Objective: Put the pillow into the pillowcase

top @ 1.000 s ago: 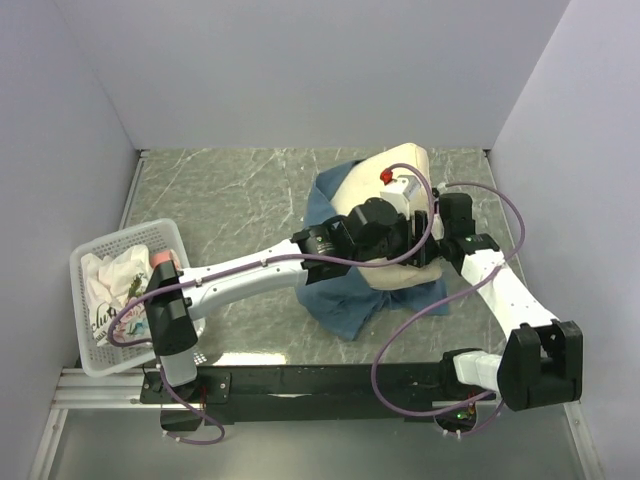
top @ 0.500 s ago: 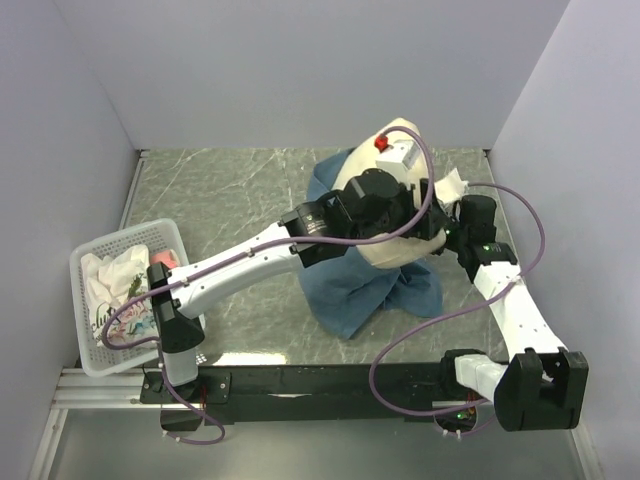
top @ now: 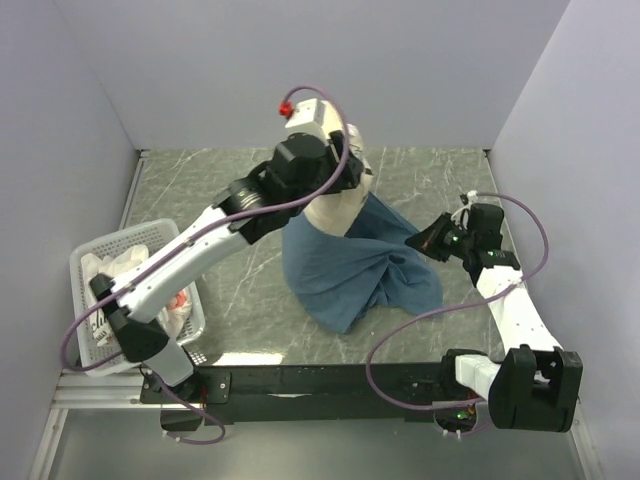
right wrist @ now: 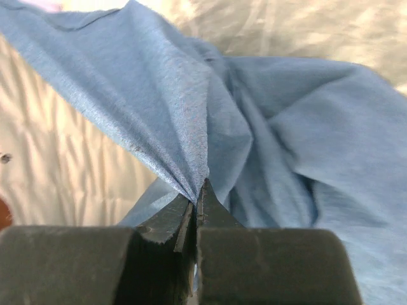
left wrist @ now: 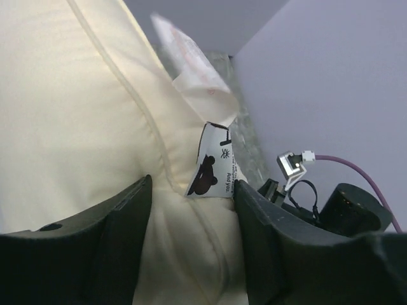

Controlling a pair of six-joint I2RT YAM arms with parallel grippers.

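Holding pillow [left wrist: 76,114] aloft, left hand [left wrist: 191,197] clamped on its tagged end, likely to sink it into pillowcase [right wrist: 286,127]; right hand [right wrist: 196,203] pinches the cloth as anchor.

Light falls soft and even from overhead, so the marbled bench [top: 220,200] carries only faint, fuzzy-edged shadows under the arms, plus a mild sheen. The left wall [top: 60,150] reads a shade dimmer than the back wall [top: 300,60]. That overhead view is crisp, its lines straight to the corners. Close up on the left wrist, the pillow [left wrist: 76,127] glows bright cream, nearly washed out. The left end effector [left wrist: 191,213] is a dark, blurred mass along the bottom, and the tag [left wrist: 213,168] is fairly sharp. On the right wrist, the pillowcase [right wrist: 286,127] shows crisp weave mid-frame. The right end effector [right wrist: 196,213] is black and soft, and the bench behind is pale and unfocused.
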